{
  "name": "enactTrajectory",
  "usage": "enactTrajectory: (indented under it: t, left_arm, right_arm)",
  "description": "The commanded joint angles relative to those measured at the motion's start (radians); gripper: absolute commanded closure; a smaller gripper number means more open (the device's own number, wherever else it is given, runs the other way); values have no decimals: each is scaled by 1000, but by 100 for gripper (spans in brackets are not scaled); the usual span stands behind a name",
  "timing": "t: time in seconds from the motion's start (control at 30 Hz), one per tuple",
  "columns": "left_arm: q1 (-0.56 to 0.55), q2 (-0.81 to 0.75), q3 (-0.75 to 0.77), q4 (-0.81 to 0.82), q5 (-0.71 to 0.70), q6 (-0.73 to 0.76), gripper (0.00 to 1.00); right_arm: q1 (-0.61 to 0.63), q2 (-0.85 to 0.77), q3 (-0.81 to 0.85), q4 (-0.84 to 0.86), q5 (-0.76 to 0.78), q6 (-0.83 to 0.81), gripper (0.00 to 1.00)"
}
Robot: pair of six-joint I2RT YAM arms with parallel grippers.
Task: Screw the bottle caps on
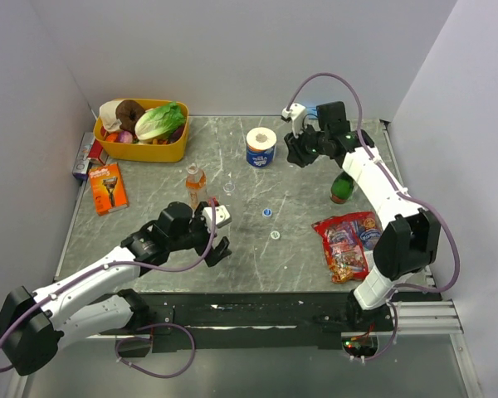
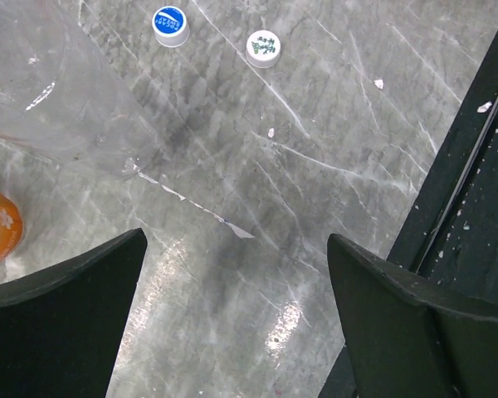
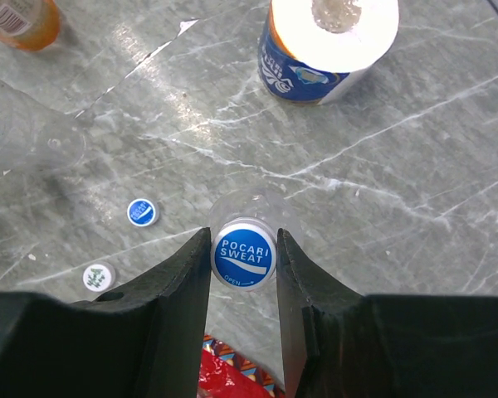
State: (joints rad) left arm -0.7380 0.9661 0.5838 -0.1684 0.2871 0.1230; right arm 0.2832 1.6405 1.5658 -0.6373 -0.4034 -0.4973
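Note:
My right gripper (image 3: 244,242) is shut on a blue Pocari Sweat cap (image 3: 243,252) that sits on the neck of a small clear bottle (image 3: 251,203) standing on the table. In the top view this gripper (image 1: 295,152) is right of the toilet roll and hides the bottle. A loose blue cap (image 1: 267,212) and a loose white cap (image 1: 275,235) lie mid-table; both also show in the left wrist view, blue (image 2: 170,22) and white (image 2: 264,46). A second clear bottle (image 3: 25,133) and the orange drink bottle (image 1: 194,184) stand left of them. My left gripper (image 1: 217,243) is open and empty above bare table (image 2: 236,240).
A toilet roll (image 1: 261,148) stands at the back centre. A green bottle (image 1: 341,189) and snack packets (image 1: 349,240) are on the right. A yellow basket of food (image 1: 141,133) and an orange razor pack (image 1: 108,187) are at the far left. Walls close in on both sides.

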Motion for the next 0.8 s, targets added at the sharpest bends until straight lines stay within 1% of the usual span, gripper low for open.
enactTrajectory:
  t: [0.0,0.13,0.17,0.23,0.27,0.37,0.5,0.77]
  left_arm:
    - [14,3,42,-6,47,20,4]
    - [20,5,45,-11,57,21,4]
    - [19,6,47,-13,58,20,4]
    - [22,8,50,-16,63,23,4]
    - [20,10,51,-17,67,24,4]
    - [23,11,56,-26,89,33,4]
    - [25,13,60,-32,92,35,4]
    - [34,13,59,-31,98,37,4]
  right_arm:
    - [-4,12,45,51,3,40,82]
    - [-10,27,46,45,15,57,75]
    - [-10,34,49,44,21,71,69]
    - [-15,41,56,45,40,88,64]
    - [-21,48,57,44,44,97,58]
    - [-27,64,72,31,52,101,51]
    - [-33,76,89,16,48,100,45]
    - [-39,96,119,13,44,109,39]
